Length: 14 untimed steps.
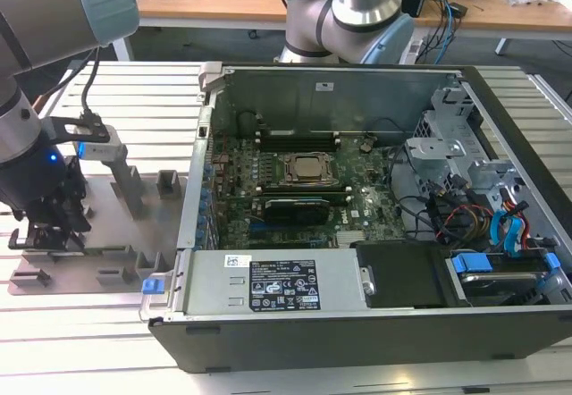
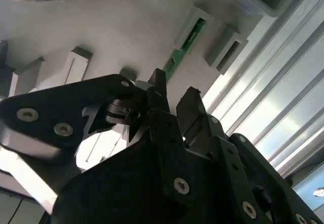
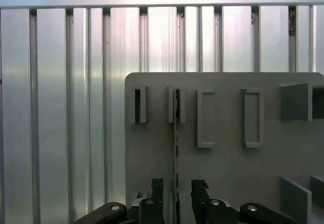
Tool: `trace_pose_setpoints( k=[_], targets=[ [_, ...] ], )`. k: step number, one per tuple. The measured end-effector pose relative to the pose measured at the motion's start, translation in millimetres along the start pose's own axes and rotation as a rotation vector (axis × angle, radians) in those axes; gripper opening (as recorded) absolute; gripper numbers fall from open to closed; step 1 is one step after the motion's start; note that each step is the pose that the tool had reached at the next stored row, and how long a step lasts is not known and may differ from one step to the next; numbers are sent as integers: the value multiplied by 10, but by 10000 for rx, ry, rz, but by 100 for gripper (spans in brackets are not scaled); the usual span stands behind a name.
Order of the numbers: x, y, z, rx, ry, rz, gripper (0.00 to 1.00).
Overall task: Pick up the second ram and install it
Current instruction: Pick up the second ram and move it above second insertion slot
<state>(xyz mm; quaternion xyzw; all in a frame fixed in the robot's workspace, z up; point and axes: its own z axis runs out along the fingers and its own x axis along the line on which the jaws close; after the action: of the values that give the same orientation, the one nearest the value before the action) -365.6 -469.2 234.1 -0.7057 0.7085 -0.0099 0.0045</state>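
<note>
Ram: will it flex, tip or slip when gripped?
Probably stiff and light: the ram is a thin flat board. It stands on edge in a narrow holder, so may tip once lifted free. The open pincer straddles its flat faces, so slipping seems unlikely.

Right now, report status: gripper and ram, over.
Gripper open, straddling ram. Ram on edge in tray slot, ungripped. No obstruction seen.

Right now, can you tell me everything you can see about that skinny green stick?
The second ram is a thin, flat green circuit board. In the first wrist view it shows edge-on as a narrow line, standing on edge on the grey holder plate, with one end tucked into a small slot block. The end effector is open, with one finger on each side of it and a gap on both sides.
</note>
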Motion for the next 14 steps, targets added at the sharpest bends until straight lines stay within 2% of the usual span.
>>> trace_pose_setpoints(
  k=[2,8,9,14],
  targets=[
    [3,58,83,1,-3,-3,36],
    [3,43,337,1,-3,0,36],
    [4,43,363,0,-3,-1,36],
    [3,42,363,1,-15,-1,35]
  ],
)
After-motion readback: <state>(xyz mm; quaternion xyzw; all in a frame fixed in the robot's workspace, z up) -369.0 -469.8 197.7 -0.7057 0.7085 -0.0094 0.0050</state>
